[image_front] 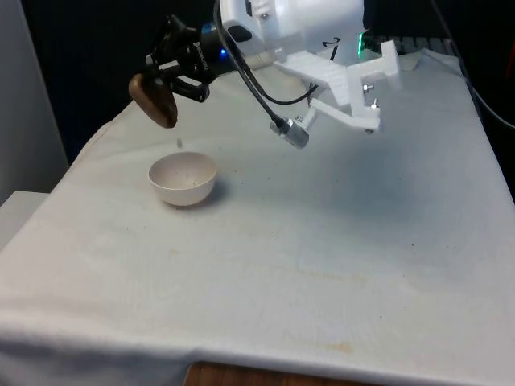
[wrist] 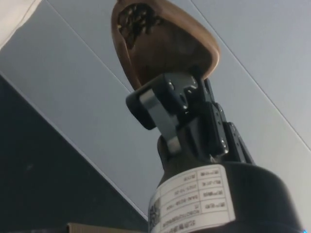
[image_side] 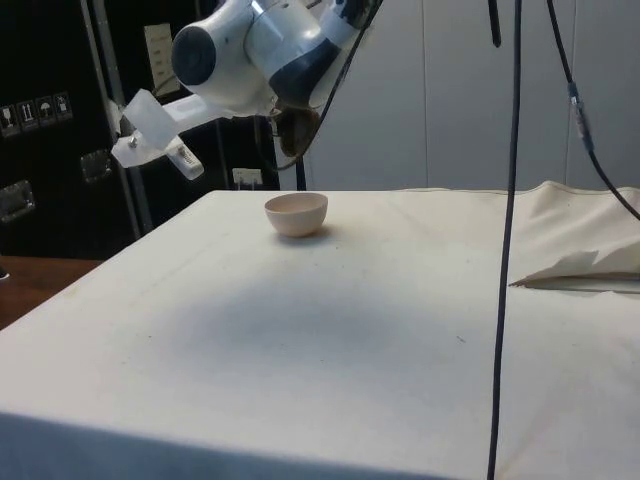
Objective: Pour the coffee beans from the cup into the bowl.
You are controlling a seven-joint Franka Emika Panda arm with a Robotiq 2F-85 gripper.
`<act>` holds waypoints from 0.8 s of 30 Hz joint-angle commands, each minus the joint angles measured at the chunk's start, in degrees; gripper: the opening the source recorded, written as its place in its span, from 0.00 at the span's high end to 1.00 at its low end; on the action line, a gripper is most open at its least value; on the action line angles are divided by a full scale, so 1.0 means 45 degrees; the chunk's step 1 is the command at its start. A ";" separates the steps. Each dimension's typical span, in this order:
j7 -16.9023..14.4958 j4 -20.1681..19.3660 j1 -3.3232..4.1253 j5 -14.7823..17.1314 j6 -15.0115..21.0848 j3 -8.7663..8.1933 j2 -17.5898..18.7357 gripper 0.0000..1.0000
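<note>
My gripper [image_front: 165,80] is shut on a brown cup [image_front: 154,100], holding it tipped far over above the bowl. The bowl [image_front: 183,178] is pale cream and sits on the white cloth towards the front view's left. A single bean [image_front: 179,144] hangs in the air between cup and bowl. In the wrist view the cup [wrist: 165,43] is seen from its open side, with dark coffee beans [wrist: 137,20] bunched at its lip and one finger [wrist: 163,104] pressed on its wall. In the side view the cup [image_side: 297,127] hangs just above the bowl [image_side: 296,213], partly behind the arm.
The white cloth [image_front: 322,241] covers the table, with open room across its middle and the front view's right. A black cable [image_side: 505,240] hangs down in the side view. The cloth is rumpled [image_side: 580,268] at that view's right edge.
</note>
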 commanded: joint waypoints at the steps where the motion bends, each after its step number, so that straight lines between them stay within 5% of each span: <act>1: 0.0038 0.0064 0.0051 -0.0064 -0.0166 0.0013 0.0076 1.00; 24: 0.0624 0.0407 0.0064 -0.0955 -0.1732 0.0713 0.0675 1.00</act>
